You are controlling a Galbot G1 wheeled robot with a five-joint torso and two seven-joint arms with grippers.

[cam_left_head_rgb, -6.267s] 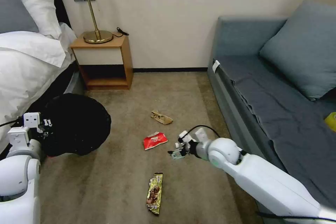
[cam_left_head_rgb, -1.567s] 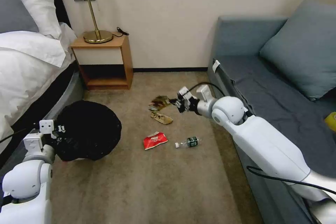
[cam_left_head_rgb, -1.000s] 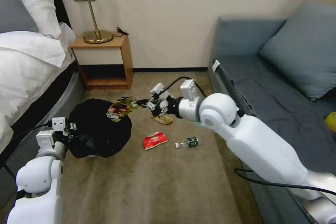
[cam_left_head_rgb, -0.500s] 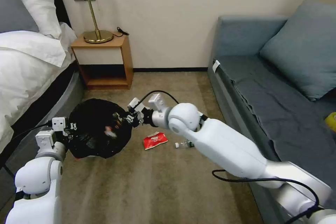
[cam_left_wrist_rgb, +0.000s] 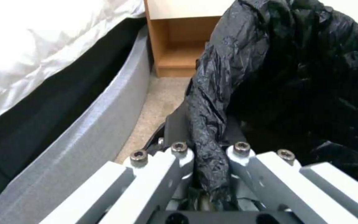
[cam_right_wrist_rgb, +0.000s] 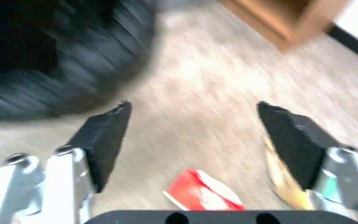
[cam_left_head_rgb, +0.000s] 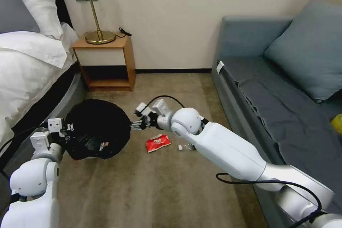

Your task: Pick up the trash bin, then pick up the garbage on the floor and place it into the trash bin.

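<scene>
I see the trash bin (cam_left_head_rgb: pixel 97 130) off the carpet's left part, tilted toward the room's middle, its mouth wide open beside the bed (cam_left_head_rgb: pixel 28 67). Its black liner (cam_left_wrist_rgb: pixel 270 77) covers the whole rim. Inside I make out a small pale fleck low in the bag; I cannot tell what else lies in there. A second ago the gold-brown wrapper hung from the right gripper over the bin's mouth; it is out of those fingers now and gone from the air above the bin.

The left gripper (cam_left_wrist_rgb: pixel 210 169) holds the bin: its two fingers (cam_left_wrist_rgb: pixel 179 155) are pinched on a fold of liner at the rim, close together with crinkled plastic between them.

The right gripper (cam_left_head_rgb: pixel 137 124) sits just beside the bin's right edge, above the carpet. In the right wrist view its black pads (cam_right_wrist_rgb: pixel 104 137) stand wide apart with nothing between them. It has drawn back a little from the bin's mouth since half a second ago.

On the floor, the red snack packet (cam_left_head_rgb: pixel 157 143) lies right of the bin, where it lay before. The small bottle (cam_left_head_rgb: pixel 186 147) is just beyond it, partly hidden under the right arm. The tan paper piece (cam_right_wrist_rgb: pixel 284 183) lies near the red packet.

Farther off: nightstand (cam_left_head_rgb: pixel 105 62) with a brass lamp (cam_left_head_rgb: pixel 94 10), and the grey sofa (cam_left_head_rgb: pixel 285 89) on the right.
</scene>
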